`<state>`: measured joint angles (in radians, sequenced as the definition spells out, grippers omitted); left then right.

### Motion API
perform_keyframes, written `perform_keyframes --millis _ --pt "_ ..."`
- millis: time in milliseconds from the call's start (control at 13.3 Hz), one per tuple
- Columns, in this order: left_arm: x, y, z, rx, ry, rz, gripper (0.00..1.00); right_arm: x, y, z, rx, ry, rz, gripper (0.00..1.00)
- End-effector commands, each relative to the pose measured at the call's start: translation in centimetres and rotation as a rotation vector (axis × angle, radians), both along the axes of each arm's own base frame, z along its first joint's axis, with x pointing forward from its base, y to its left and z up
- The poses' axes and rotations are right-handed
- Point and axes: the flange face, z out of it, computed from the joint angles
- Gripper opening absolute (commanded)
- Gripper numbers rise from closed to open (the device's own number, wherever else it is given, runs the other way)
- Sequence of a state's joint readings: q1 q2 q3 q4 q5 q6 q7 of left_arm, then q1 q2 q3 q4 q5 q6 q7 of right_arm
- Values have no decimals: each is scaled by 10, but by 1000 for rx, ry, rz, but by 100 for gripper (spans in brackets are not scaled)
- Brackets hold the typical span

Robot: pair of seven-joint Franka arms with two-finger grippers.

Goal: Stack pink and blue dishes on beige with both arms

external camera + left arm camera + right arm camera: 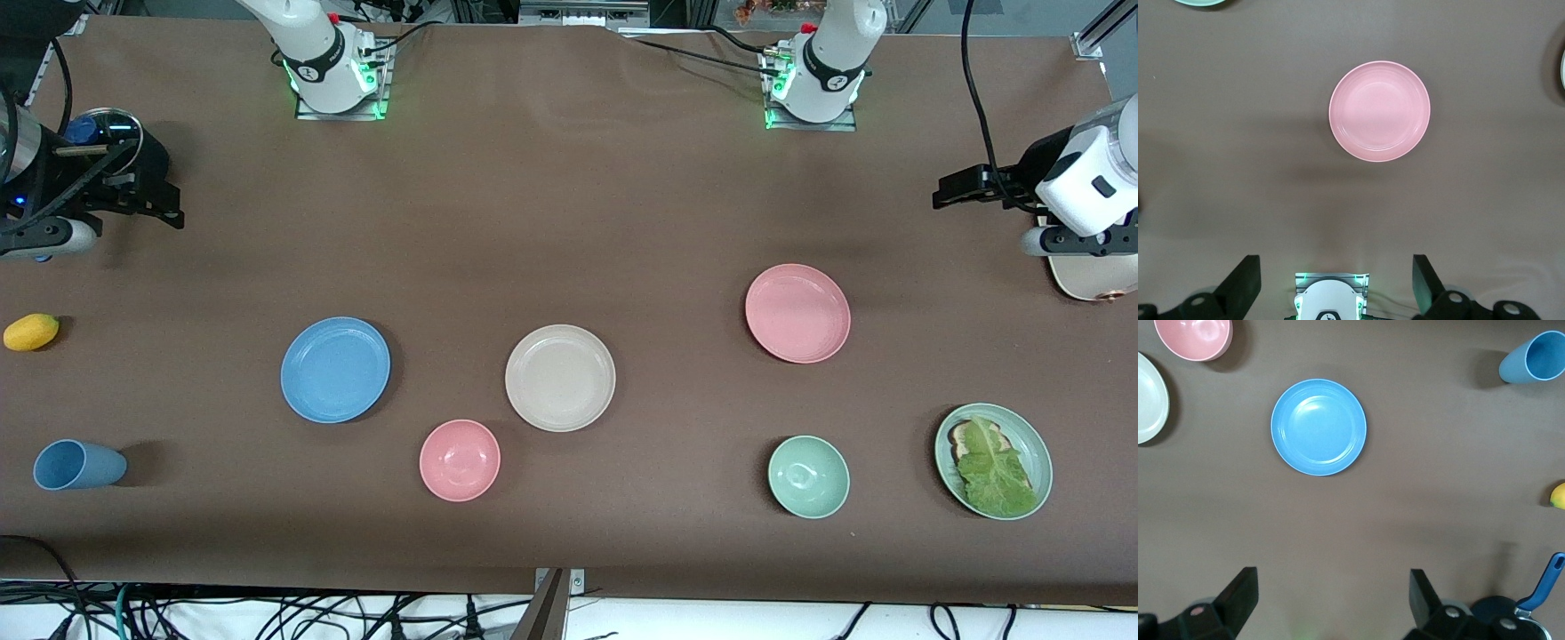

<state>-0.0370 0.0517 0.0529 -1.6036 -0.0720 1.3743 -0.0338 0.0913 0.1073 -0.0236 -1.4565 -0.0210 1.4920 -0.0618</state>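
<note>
I see open cloth all round the pink plate (797,313) and the blue plate (335,369). Only the pink bowl (460,460) crowds the beige plate (560,378), sitting near its rim toward the front camera.

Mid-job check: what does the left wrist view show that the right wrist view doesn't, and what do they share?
Only the left wrist view shows the wide salmon-pink matte plate, bare, with the left pincer open above the table.

Only the right wrist view shows the wide sky-blue matte plate, the deeper pink bowl, the blue cup standing upright, and the open right pincer.

Both show the brown tabletop and an edge of the cream-beige plate.
</note>
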Motion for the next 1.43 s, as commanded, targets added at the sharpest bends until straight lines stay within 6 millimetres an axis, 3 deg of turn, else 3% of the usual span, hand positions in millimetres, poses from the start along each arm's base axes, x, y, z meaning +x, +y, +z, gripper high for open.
perform_keyframes --millis 0,1050,1125,1200,1275,1350 --pt "4 1 5 -9 3 -15 100 -8 -1 4 -5 -10 -11 100" --pt "1 -4 9 -27 3 -12 100 -7 -10 0 -7 1 -28 100" --pt "4 -4 3 -27 11 -13 100 -7 -9 0 -7 1 -27 100" --pt "13 -11 -15 -21 37 -24 100 -7 -9 0 -7 3 -27 100" --pt "28 -19 -51 -11 98 -40 100 -7 -9 0 -7 3 -25 100" --pt "38 -22 -69 -2 121 -46 100 -7 -9 0 -7 3 -25 100"
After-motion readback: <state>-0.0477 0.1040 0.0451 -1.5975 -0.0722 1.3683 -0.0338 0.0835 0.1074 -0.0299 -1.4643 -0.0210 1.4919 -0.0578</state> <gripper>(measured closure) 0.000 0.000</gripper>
